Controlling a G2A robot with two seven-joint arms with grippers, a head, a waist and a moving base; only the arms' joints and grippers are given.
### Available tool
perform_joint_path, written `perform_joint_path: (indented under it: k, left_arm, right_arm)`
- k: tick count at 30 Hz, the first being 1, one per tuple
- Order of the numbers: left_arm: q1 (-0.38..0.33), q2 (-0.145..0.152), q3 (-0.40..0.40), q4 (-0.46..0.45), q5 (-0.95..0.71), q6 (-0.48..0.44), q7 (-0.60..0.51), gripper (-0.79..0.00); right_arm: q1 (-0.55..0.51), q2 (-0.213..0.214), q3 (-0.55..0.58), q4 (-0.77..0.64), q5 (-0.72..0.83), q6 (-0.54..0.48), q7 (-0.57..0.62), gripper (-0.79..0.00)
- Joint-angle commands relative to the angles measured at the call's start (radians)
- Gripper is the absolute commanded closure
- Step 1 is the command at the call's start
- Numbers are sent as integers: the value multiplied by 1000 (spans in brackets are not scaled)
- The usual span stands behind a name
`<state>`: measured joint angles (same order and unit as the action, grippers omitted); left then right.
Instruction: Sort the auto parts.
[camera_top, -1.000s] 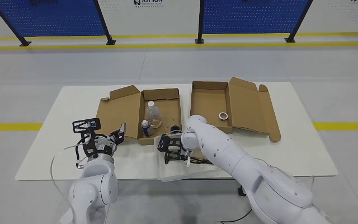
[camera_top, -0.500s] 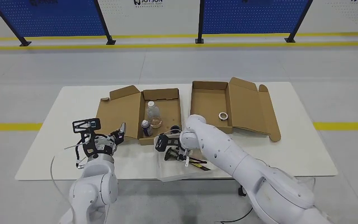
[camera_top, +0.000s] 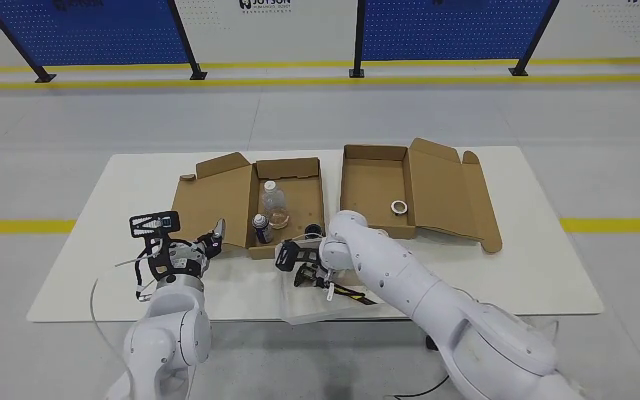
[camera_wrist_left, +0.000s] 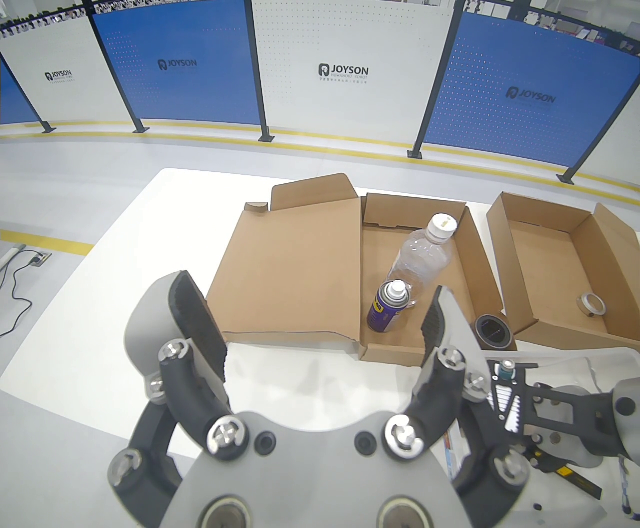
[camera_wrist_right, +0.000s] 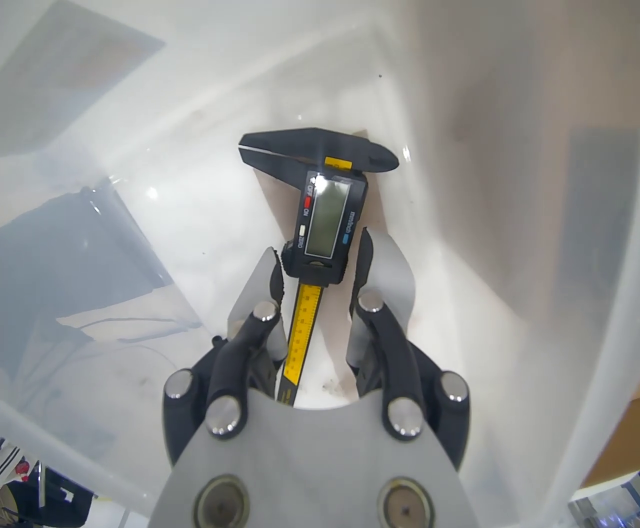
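Picking the caliper (camera_wrist_right: 327, 220) out of the clear bin (camera_wrist_right: 500, 200) is the step you're on, by my judgement. Your right gripper (camera_wrist_right: 320, 255) sits low inside the bin, pads open on both sides of the caliper, just below its display. Next you'd need to close on it, then a straight lift clear of the bin wall, then a carry to a cardboard box (camera_top: 372, 195). Your left gripper (camera_wrist_left: 310, 295) hangs spread wide above the table (camera_top: 100, 260).

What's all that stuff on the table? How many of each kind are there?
Cardboard boxes: 2
Clear bottle: 1
Spray can: 1
Black round disc: 1
Small ring: 1
Measuring caliper: 1
See-through tub: 1
Total: 8
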<state>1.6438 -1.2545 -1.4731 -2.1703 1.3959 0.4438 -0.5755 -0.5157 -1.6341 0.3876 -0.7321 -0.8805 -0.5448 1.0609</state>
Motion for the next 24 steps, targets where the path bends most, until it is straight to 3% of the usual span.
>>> perform_joint_path:
  k: [1,11,14,16,17,24]
  left_arm:
    - [0,0,0,0,0,0,0,-785]
    - [0,0,0,0,0,0,0,-785]
    - [0,0,0,0,0,0,0,-785]
    - [0,0,0,0,0,0,0,-785]
    - [0,0,0,0,0,0,0,-785]
    - [0,0,0,0,0,0,0,-785]
  right_arm:
    - [-1,-3,1,12,-1,1,-8,-314]
    - [-3,-22,-3,54,-5,-8,-10,-274]
    - [-2,-27,-3,66,-5,-11,-9,-191]
    - [-1,-30,-3,71,-6,-14,-9,-22]
    - [0,-31,-3,75,-7,-16,-9,0]
    - [8,-34,8,64,-6,-31,-15,0]
